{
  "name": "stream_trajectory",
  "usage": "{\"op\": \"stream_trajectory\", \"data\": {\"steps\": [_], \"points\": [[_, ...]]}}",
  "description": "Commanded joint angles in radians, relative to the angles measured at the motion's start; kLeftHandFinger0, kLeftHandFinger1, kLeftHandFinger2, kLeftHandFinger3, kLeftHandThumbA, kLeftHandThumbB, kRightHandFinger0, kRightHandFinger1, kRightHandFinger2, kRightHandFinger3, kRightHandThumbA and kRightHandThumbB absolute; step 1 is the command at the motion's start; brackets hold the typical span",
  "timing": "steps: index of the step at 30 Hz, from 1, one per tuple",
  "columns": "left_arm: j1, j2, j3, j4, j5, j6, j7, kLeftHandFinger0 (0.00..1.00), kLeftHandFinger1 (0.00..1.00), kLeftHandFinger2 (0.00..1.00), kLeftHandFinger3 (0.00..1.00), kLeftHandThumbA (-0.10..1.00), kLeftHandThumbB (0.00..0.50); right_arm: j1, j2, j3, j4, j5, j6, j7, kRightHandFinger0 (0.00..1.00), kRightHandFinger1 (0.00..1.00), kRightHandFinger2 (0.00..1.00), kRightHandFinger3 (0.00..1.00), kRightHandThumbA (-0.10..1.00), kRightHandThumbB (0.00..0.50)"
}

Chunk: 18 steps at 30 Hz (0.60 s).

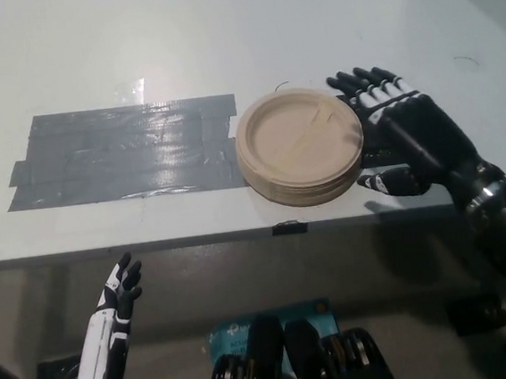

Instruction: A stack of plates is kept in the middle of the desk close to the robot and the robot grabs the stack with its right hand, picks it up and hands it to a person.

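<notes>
Glossy desk (220, 31) (round beige plates (299, 145))

The plates (299, 146) are a short stack of round, pale tan disposable ones with raised rims, lying flat and upright, one nested in the next, with several edges showing along the near side. The top plate is bare, with faint moulded ridges dividing its face. The stack sits just right of the frame's centre, on the bench (221, 40) near its front edge, partly over dark tape (124, 153) that runs off to the right.
</notes>
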Motion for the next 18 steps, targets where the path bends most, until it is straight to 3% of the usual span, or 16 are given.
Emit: {"op": "stream_trajectory", "data": {"steps": [1, 18], "points": [[-0.004, 0.002, -0.004, -0.032, -0.004, -0.034, -0.002, 1.0, 1.0, 1.0, 1.0, 1.0, 0.0, -0.075, -0.025, 0.038, 0.028, -0.059, -0.049, 0.039, 1.0, 1.0, 1.0, 1.0, 0.99, 0.496], [-0.017, 0.005, -0.017, -0.034, 0.006, -0.019, -0.003, 1.0, 1.0, 1.0, 1.0, 1.0, 0.001, -0.092, -0.021, 0.073, 0.079, -0.074, -0.058, 0.072, 1.0, 1.0, 1.0, 1.0, 1.0, 0.5]]}}
